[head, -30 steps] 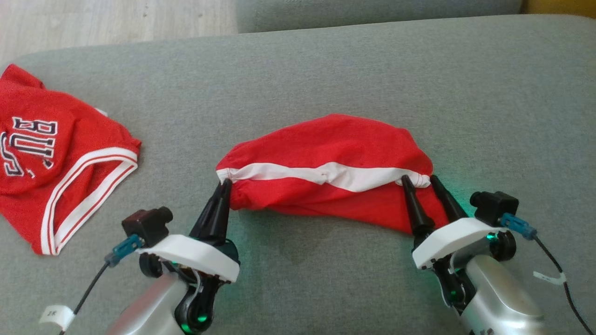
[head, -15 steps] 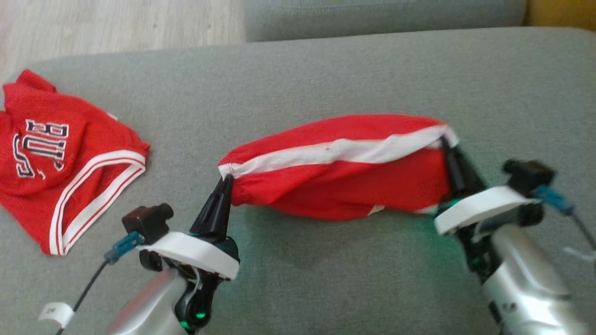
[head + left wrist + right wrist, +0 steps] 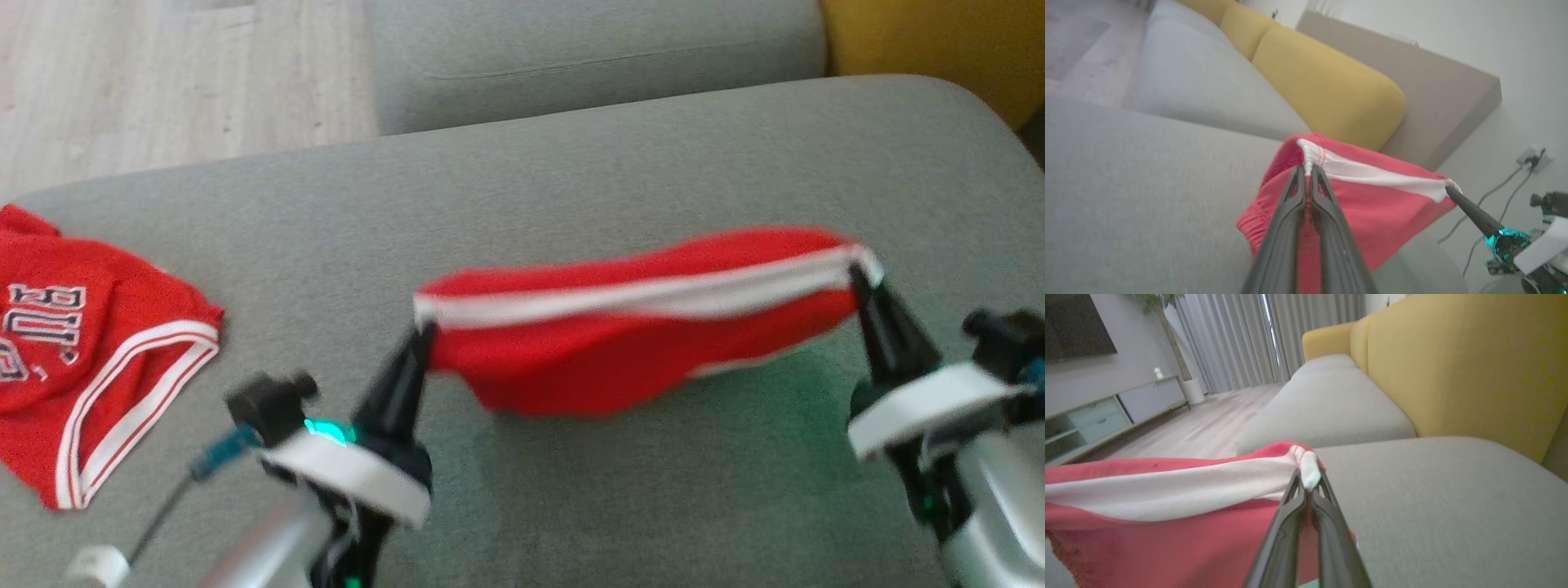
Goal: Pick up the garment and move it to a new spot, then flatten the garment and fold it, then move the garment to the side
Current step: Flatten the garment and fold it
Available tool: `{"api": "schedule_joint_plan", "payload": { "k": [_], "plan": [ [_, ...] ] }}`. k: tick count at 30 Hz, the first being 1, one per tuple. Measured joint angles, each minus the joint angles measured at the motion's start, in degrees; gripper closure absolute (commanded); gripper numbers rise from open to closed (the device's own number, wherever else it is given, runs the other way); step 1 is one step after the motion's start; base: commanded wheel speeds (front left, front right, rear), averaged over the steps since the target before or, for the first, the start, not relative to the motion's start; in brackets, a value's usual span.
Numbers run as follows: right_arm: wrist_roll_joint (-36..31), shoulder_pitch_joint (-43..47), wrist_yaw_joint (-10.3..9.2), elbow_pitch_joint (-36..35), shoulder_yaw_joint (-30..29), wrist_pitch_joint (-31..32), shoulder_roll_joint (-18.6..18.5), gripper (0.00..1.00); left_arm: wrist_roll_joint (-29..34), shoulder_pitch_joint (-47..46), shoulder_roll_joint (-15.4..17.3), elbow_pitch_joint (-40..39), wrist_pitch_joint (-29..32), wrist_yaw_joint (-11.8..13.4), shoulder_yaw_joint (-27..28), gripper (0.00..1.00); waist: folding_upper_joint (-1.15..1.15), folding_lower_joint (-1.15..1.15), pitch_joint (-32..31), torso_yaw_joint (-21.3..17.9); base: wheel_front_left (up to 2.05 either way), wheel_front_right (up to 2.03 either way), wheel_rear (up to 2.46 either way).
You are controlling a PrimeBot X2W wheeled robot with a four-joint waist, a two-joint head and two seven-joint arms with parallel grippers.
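Note:
The garment [image 3: 620, 351] is a pair of red shorts with a white side stripe, hanging stretched between my two grippers above the grey sofa cushion [image 3: 571, 171]. My left gripper [image 3: 423, 328] is shut on the side stripe's left end, and its wrist view shows the white band [image 3: 1308, 157] pinched at the fingertips. My right gripper [image 3: 857, 273] is shut on the right end, and the bunched white band [image 3: 1306, 467] sits at its tips in the right wrist view. The red cloth [image 3: 1167, 543] sags below the taut band.
A second red jersey [image 3: 90, 359] with white trim and lettering lies at the cushion's left edge. Another grey cushion [image 3: 588, 57] lies beyond, with wooden floor [image 3: 163, 82] at the far left. A yellow backrest [image 3: 1457, 363] rises on the right.
My right gripper has shut on the side stripe's right end and both arms have lifted the shorts off the cushion, pulling the band taut. The head camera has shifted too.

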Motion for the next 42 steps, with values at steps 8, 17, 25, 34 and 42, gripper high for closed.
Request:
{"api": "schedule_joint_plan", "payload": {
  "k": [8,17,25,34,42],
  "plan": [
    [-3.7,6.9,0.00,2.5,2.1,1.1,-0.5,0.00,2.3,7.6,-0.4,1.4,0.2,0.0,-5.7,1.00,0.00,0.01,2.2,-0.5,0.00,0.00,0.00],
    [-2.1,15.7,-0.01,-1.5,-0.4,2.0,2.5,0.00,2.8,9.0,-3.2,2.0,-0.7,0.0,-1.0,1.00,0.00,0.01,2.6,2.1,0.00,0.00,0.00],
    [4.2,23.4,-0.01,-12.0,2.7,5.4,4.0,0.00,5.1,9.7,-4.6,-0.2,-1.0,0.0,6.2,1.00,0.00,0.01,2.4,1.4,0.00,0.00,0.00],
    [3.8,18.0,-0.01,-6.8,2.0,6.4,4.3,0.00,6.0,9.9,-4.9,-0.1,-1.0,-0.1,5.0,1.00,0.00,0.01,3.1,2.4,0.00,0.00,0.00],
    [6.0,14.9,-0.01,-3.1,4.2,9.2,4.4,0.62,5.9,8.4,-5.0,-0.2,-1.0,-0.1,3.2,1.00,0.00,0.01,3.8,4.2,0.00,0.00,0.00]
  ]
}}
